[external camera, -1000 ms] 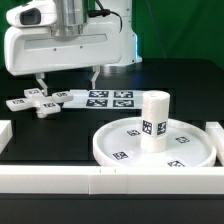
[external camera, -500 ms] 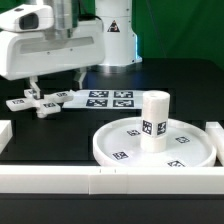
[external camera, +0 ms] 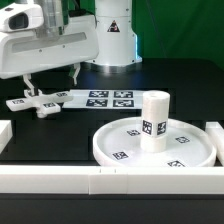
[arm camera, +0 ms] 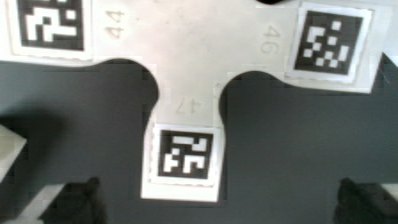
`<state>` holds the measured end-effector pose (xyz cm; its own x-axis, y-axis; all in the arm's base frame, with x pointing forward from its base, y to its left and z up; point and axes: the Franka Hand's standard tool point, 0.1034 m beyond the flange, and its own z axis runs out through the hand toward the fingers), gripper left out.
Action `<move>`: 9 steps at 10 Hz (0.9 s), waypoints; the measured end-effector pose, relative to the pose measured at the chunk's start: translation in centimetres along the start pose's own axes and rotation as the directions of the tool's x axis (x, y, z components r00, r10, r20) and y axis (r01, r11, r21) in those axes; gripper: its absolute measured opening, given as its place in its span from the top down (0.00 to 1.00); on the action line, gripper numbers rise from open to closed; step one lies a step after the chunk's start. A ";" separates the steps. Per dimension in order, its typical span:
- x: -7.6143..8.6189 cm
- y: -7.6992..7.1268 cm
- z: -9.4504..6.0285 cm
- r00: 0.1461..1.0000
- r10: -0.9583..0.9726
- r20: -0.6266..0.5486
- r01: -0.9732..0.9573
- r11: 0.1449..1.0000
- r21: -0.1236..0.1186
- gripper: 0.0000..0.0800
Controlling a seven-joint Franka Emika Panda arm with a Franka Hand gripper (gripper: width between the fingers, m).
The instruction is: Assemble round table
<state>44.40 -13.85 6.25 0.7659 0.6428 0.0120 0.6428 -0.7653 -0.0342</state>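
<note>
The large rimmed round disc (external camera: pixel 155 147) lies on the black table at the exterior view's right, with the short thick cylinder leg (external camera: pixel 153 121) standing upright on it. The small cross-shaped piece (external camera: pixel 38 101) lies at the exterior view's left, beside the marker board. My gripper (external camera: pixel 53 82) hangs open just above the cross piece, fingers apart on either side of it. In the wrist view the cross piece (arm camera: pixel 187 75) fills the picture, one tagged arm reaching between my dark fingertips (arm camera: pixel 68 205); the gripper (arm camera: pixel 222 205) holds nothing.
The marker board (external camera: pixel 100 98) lies flat to the right of the cross piece. Long white border rails (external camera: pixel 100 181) run along the table's near edge, with ends at the exterior view's left (external camera: pixel 4 131) and right (external camera: pixel 216 130). The robot base (external camera: pixel 115 40) stands at the back.
My gripper has moved toward the exterior view's left, staying above the cross piece. The parts have not moved.
</note>
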 end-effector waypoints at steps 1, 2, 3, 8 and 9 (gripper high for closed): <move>-0.3 0.2 0.0 0.985 -0.172 0.004 0.172 0.985 -0.019 0.19; -0.7 0.3 0.1 0.947 -0.322 0.014 0.322 0.946 -0.039 0.19; -1.3 0.5 0.2 0.896 -0.443 0.027 0.444 0.895 -0.037 0.19; -2.4 1.0 0.3 0.782 -0.620 0.054 0.622 0.782 -0.035 0.19; -2.9 0.8 0.6 0.787 -0.614 0.054 0.616 0.787 -0.028 0.19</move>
<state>42.64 -16.30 5.61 0.2075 0.9780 -0.0231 0.9782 -0.2074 0.0082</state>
